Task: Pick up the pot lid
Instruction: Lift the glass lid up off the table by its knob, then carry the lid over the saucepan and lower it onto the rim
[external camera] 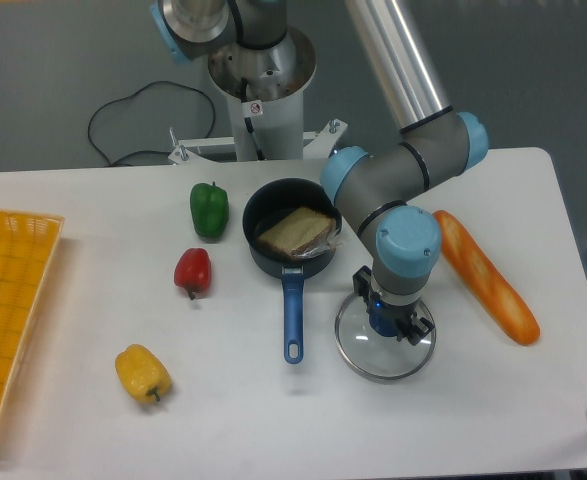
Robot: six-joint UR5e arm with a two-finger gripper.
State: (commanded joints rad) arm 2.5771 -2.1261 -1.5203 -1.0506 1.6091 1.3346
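Counting one arm, and I have its two-finger gripper (391, 304) clamped on the round blue knob (379, 325) of the one pot lid (371, 362). Lid: clear, glassy disc, shiny thin rim, right half of the table (243, 400) as I view it, towards the near edge; can't tell if it's touching the surface. One pan (258, 258), black, round, deep, further towards the far edge; straight, smooth blue handle (293, 318) aimed at the near edge. In it, one brown, rough-looking chunk (291, 232) plus a wrinkled, see-through piece (323, 243). Three peppers, glossy and lobed: green (209, 210) near the far edge, red (193, 272) mid-left, yellow (142, 373) nearer the near edge. One long tan loaf (488, 280), rounded ends, slanting along the right edge. One yellow mesh-sided basket (18, 222) on my left, cut off by the view.
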